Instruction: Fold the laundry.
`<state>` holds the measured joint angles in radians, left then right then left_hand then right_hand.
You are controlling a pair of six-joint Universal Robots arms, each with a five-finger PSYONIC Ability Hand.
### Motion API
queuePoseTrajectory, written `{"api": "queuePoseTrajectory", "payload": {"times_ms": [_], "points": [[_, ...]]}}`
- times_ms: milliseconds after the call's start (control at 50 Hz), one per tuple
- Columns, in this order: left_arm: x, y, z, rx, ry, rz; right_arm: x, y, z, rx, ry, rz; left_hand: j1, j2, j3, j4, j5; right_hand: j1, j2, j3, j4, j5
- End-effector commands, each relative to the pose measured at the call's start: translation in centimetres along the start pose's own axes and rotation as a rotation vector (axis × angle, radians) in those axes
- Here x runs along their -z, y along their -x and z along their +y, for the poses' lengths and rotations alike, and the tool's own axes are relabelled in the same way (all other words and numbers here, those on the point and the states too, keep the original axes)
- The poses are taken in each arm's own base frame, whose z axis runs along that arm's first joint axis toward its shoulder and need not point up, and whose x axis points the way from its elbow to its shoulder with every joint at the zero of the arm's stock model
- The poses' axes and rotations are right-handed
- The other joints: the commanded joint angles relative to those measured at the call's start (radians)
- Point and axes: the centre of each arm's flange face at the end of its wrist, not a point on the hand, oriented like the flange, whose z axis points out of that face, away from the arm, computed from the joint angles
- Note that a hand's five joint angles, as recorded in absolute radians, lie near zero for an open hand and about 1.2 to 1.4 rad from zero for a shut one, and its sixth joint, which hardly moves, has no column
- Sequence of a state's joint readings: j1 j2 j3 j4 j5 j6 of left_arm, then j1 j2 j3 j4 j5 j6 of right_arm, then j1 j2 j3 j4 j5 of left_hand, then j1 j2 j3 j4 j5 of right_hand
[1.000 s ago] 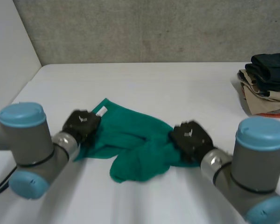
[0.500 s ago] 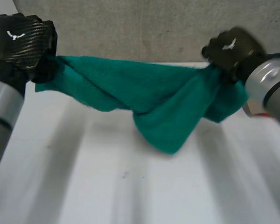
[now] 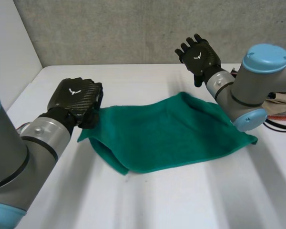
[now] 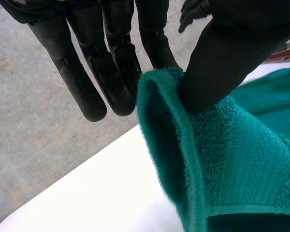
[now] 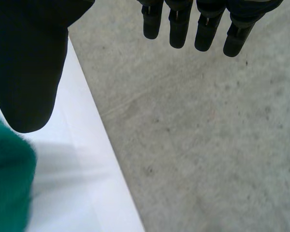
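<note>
left arm comes in from the near left, and the left hand [image 3: 76,99] sits knuckles-up well above the table [image 3: 133,200] at the left corner of the green towel [image 3: 171,133]. in its wrist view the fingers [image 4: 111,72] are pretty much straight and the thumb [image 4: 222,58] presses a rolled edge of the towel [image 4: 241,159] against them, so it's pinching that corner and holding it well off the surface. the right arm is bent up over the towel's right side, and the right hand [image 3: 199,55] is raised near the table's far edge in front of the grey wall [image 3: 133,28], palm facing away, fingers spread and holding nothing, well apart from the cloth. its wrist view agrees: fingers [image 5: 205,29] straight, thumb [image 5: 29,72] out wide, just a bit of green below the thumb. the towel is terry, dark green, lying mostly flat in the middle of the table, one corner pointing to the far side, another poking out on the right past the arm, with a doubled-over edge at the near left. some folded clothes [image 3: 282,99] peek out behind the right arm. compared to half a second ago, when both hands had it bunched and stretched up in the air between them, the towel is now down and spread out, the left hand is still well above the table and the right has let go.
</note>
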<state>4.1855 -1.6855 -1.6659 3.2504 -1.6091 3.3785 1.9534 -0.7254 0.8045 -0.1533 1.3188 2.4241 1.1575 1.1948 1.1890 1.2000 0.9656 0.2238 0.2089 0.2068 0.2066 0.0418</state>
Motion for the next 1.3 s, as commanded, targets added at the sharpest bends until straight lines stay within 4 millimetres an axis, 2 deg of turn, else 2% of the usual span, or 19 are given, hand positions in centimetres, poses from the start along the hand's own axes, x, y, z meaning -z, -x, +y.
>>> {"api": "queuePoseTrajectory", "payload": {"times_ms": [20,100,200,340,540,560,620,700,780,800,840,860,920,1020,1100,1120,1180,1200,1300], "points": [[0.2,-0.2,-1.5,0.033,-0.046,-0.003,3.8,-2.9,-1.3,-0.104,0.192,0.075,0.239,0.201,0.207,0.196,0.256,-0.049,-0.034,-0.032,-0.032,-0.042],[1.1,-0.2,-4.4,0.070,-0.136,0.001,8.3,-4.0,-3.5,-0.204,0.312,0.030,0.239,0.201,0.207,0.196,0.256,-0.049,-0.034,-0.032,-0.032,-0.042],[2.5,-0.1,-8.7,0.135,-0.274,0.003,12.4,-1.7,-2.3,-0.382,0.473,-0.084,0.239,0.201,0.207,0.196,0.256,-0.049,-0.034,-0.032,-0.032,-0.042],[3.5,0.0,-11.6,0.178,-0.354,-0.002,17.7,2.3,-2.2,-0.704,0.511,-0.176,0.239,0.201,0.207,0.196,0.256,-0.049,-0.034,-0.032,-0.032,-0.042],[5.3,-1.3,-14.7,0.221,-0.425,0.028,17.8,7.2,-1.9,-0.977,0.344,-0.136,0.239,0.201,0.207,0.196,0.256,-0.049,-0.034,-0.032,-0.032,-0.042],[5.3,-1.2,-14.9,0.224,-0.429,0.020,17.5,8.8,-0.6,-0.983,0.374,-0.131,0.239,0.201,0.207,0.196,0.256,-0.049,-0.034,-0.032,-0.032,-0.042],[5.6,-0.9,-15.6,0.232,-0.451,-0.001,17.0,9.6,1.0,-0.946,0.413,-0.089,0.239,0.201,0.207,0.196,0.256,-0.049,-0.034,-0.032,-0.032,-0.042],[5.6,-0.5,-16.1,0.234,-0.466,-0.016,15.6,7.8,2.5,-0.789,0.437,0.073,0.239,0.201,0.207,0.196,0.256,-0.013,0.002,0.004,0.004,-0.005],[6.5,0.1,-16.8,0.234,-0.496,-0.030,14.9,4.3,4.5,-0.617,0.469,0.219,0.239,0.201,0.207,0.196,0.256,0.236,0.251,0.253,0.253,0.244],[6.7,0.3,-16.9,0.234,-0.500,-0.033,14.6,2.1,6.0,-0.550,0.476,0.265,0.239,0.201,0.207,0.196,0.256,0.374,0.389,0.391,0.391,0.381],[6.5,1.0,-16.8,0.227,-0.494,-0.058,14.5,0.1,7.5,-0.490,0.489,0.285,0.239,0.201,0.207,0.196,0.256,0.614,0.629,0.631,0.631,0.622],[6.4,1.2,-16.7,0.225,-0.490,-0.066,14.5,-1.3,8.6,-0.434,0.488,0.265,0.239,0.201,0.207,0.196,0.256,1.167,1.182,1.184,1.184,1.174],[5.8,2.3,-15.7,0.213,-0.441,-0.104,14.3,-2.8,9.3,-0.351,0.459,0.203,0.239,0.201,0.207,0.196,0.256,1.172,1.187,1.189,1.190,1.180],[5.1,3.7,-14.0,0.204,-0.372,-0.152,14.7,-2.7,7.8,-0.367,0.438,0.036,0.239,0.201,0.207,0.196,0.256,1.172,1.187,1.189,1.190,1.180],[4.8,4.3,-13.0,0.189,-0.335,-0.172,14.5,-5.5,4.6,-0.327,0.392,0.067,0.239,0.201,0.207,0.196,0.256,1.172,1.187,1.189,1.190,1.180],[4.7,4.4,-12.7,0.186,-0.323,-0.178,14.7,-7.1,2.5,-0.307,0.355,0.095,0.239,0.201,0.207,0.196,0.256,1.172,1.187,1.189,1.190,1.180],[4.2,5.5,-11.3,0.174,-0.265,-0.218,15.3,-9.8,-0.8,-0.266,0.291,0.136,0.239,0.201,0.207,0.196,0.256,1.172,1.187,1.189,1.190,1.180],[4.1,5.7,-10.9,0.171,-0.250,-0.224,15.6,-11.8,-2.8,-0.235,0.260,0.174,0.239,0.201,0.207,0.196,0.256,1.172,1.187,1.189,1.190,1.180],[3.6,7.0,-7.7,0.118,-0.088,-0.236,17.6,-15.8,-8.5,-0.142,0.255,0.179,0.239,0.201,0.207,0.196,0.256,1.172,1.187,1.189,1.190,1.180]]}}
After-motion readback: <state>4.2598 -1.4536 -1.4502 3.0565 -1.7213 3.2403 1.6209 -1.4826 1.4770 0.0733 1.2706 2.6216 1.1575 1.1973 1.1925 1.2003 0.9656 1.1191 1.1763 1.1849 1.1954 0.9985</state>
